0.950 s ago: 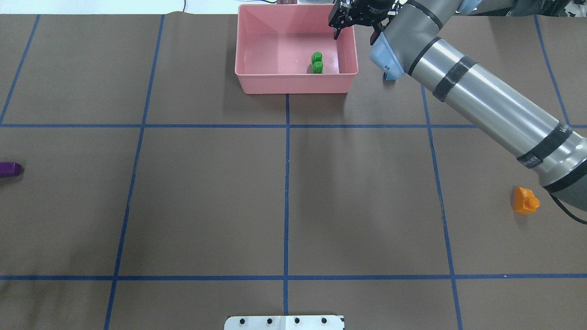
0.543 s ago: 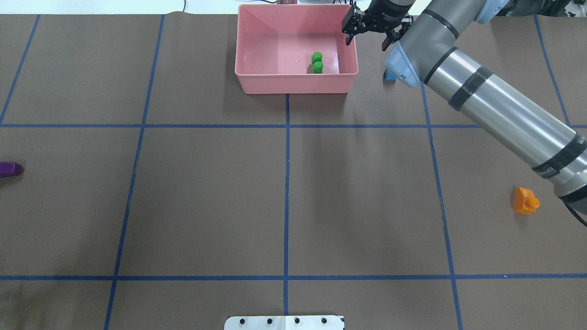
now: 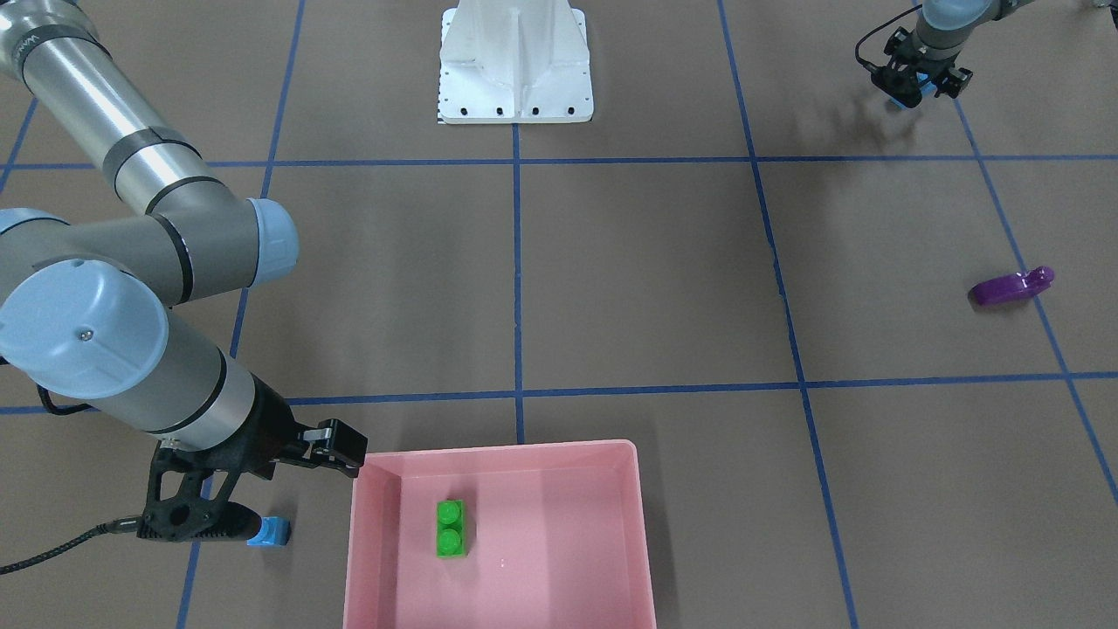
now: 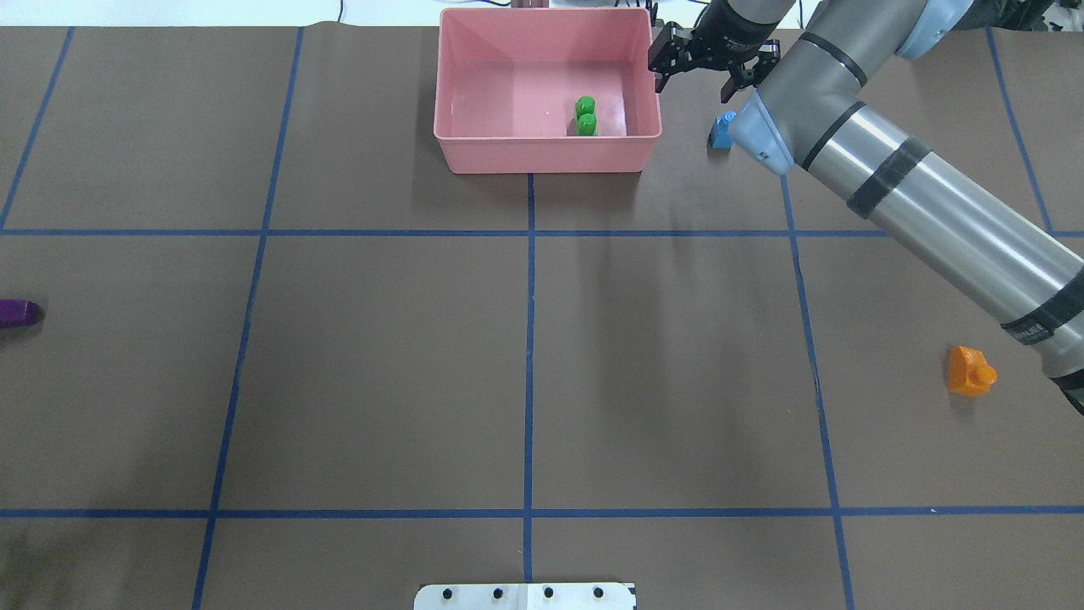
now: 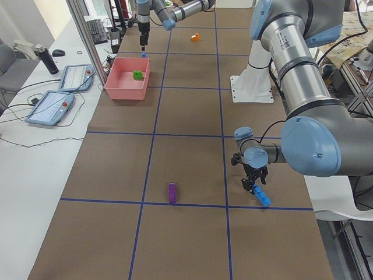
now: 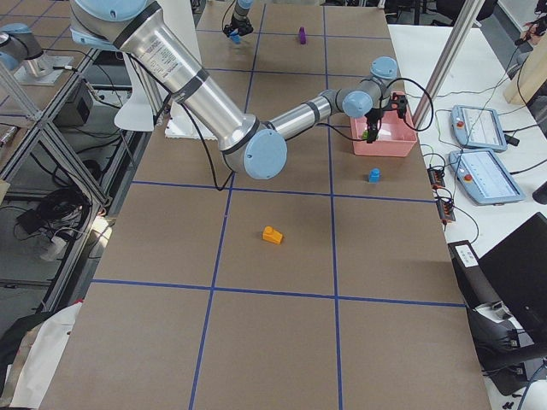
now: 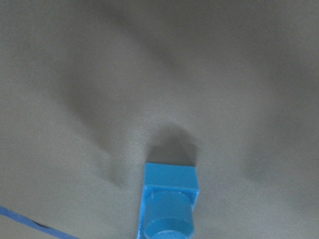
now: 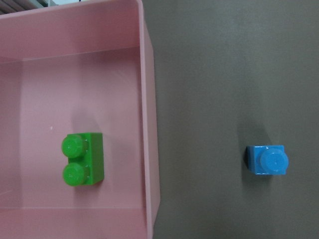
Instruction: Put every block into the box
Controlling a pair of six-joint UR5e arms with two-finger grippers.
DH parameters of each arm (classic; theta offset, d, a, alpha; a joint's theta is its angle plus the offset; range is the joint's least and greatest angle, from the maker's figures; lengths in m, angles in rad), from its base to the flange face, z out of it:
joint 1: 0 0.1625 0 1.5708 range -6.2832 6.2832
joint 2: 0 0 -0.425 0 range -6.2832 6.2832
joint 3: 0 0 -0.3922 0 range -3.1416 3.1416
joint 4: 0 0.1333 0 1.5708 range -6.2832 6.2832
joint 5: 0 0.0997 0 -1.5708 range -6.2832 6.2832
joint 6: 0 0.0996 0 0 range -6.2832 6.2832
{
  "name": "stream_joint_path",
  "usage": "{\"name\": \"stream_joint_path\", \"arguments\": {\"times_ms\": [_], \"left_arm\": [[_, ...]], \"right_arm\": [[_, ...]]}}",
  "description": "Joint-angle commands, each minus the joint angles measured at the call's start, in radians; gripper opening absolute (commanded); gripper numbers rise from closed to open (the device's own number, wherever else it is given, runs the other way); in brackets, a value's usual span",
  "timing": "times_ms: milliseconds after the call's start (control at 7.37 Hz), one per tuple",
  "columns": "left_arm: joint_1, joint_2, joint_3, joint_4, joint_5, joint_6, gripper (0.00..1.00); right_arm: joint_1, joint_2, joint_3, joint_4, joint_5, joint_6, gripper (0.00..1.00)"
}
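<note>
Right gripper (image 4: pixel 699 80) spread, empty, beside the box (image 4: pixel 546 157); next we centre it over the tiny blue brick (image 4: pixel 721 133). Left gripper holds nothing yet

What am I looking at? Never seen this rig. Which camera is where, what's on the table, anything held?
Two robot arms work over a taped table. These are six views of one moment: one above and behind the robot, one facing it, one from each table end, one on each wrist. Toy bricks go into the pink box; only the green brick is inside. Outside lie a tiny blue brick beside the box, an orange brick, a purple brick and a long blue brick. The right fingers hang open and empty between box and tiny blue brick. The left fingers are at the long blue brick; they do not grip it yet.
</note>
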Motion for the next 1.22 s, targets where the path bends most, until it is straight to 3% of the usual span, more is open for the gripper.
{"name": "stream_joint_path", "arguments": {"times_ms": [0, 271, 543, 814, 950, 1085], "left_arm": [[0.0, 0.0, 0.008, 0.0, -0.002, -0.002, 0.51], [-0.003, 0.0, -0.001, -0.002, -0.005, -0.012, 0.0], [-0.089, 0.023, -0.119, 0.0, -0.072, -0.092, 0.0], [-0.339, -0.021, -0.164, 0.003, -0.263, -0.091, 0.0], [-0.47, -0.172, -0.161, 0.011, -0.266, -0.091, 0.0], [-0.555, -0.255, -0.153, 0.026, -0.266, -0.092, 0.0]], "right_arm": [[0.034, -0.087, 0.065, -0.003, 0.01, -0.009, 1.0], [0.062, -0.232, 0.157, 0.004, 0.014, -0.018, 1.0], [0.08, -0.338, 0.177, 0.003, 0.028, -0.137, 1.0], [0.125, -0.497, 0.25, -0.002, 0.114, -0.213, 1.0], [0.127, -0.608, 0.321, 0.0, 0.119, -0.215, 1.0], [0.127, -0.701, 0.373, 0.0, 0.117, -0.215, 1.0]]}}
